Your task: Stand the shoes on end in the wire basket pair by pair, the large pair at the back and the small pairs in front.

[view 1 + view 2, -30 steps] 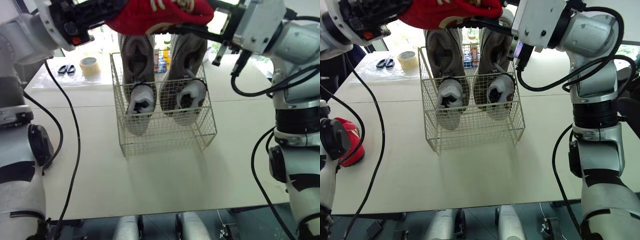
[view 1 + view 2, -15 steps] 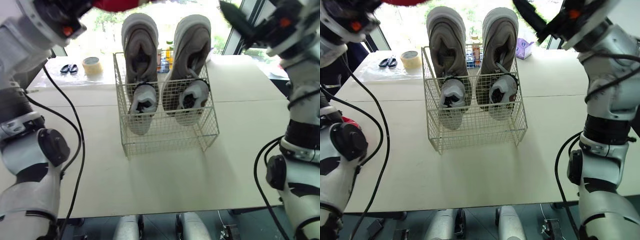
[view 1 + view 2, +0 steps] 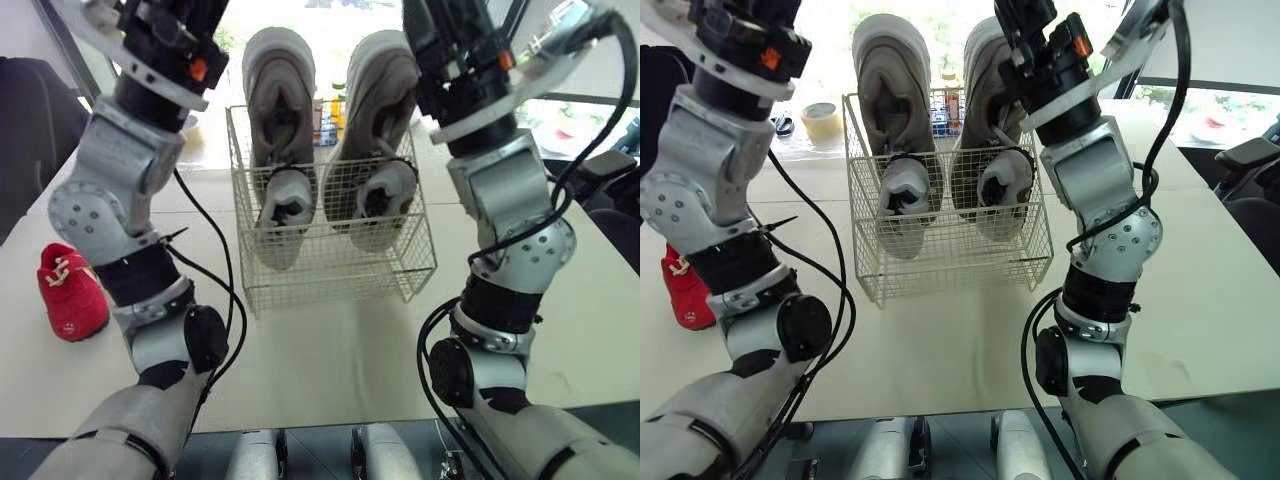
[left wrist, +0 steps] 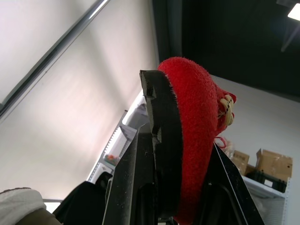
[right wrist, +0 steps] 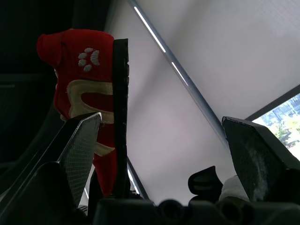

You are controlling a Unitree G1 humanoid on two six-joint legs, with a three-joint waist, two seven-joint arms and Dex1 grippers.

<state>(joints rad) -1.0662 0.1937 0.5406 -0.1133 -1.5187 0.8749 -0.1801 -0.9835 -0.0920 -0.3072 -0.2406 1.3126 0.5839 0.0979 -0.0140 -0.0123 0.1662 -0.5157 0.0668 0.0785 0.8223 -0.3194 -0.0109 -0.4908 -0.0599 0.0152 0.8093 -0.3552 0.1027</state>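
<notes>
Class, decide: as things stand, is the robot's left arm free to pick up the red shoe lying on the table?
Probably not yet: the left pincer is shut on a second red shoe, raised high. Nothing blocks the loose red shoe on the table, beside that arm.

Head stereo pair: high before white wire basket (image 3: 340, 282), angled down, mid-range, both sharing it | wrist cams: aimed up from basket at pale ceiling (image 5: 187, 93), both close on red fuzzy shoe (image 4: 197, 140).
</notes>
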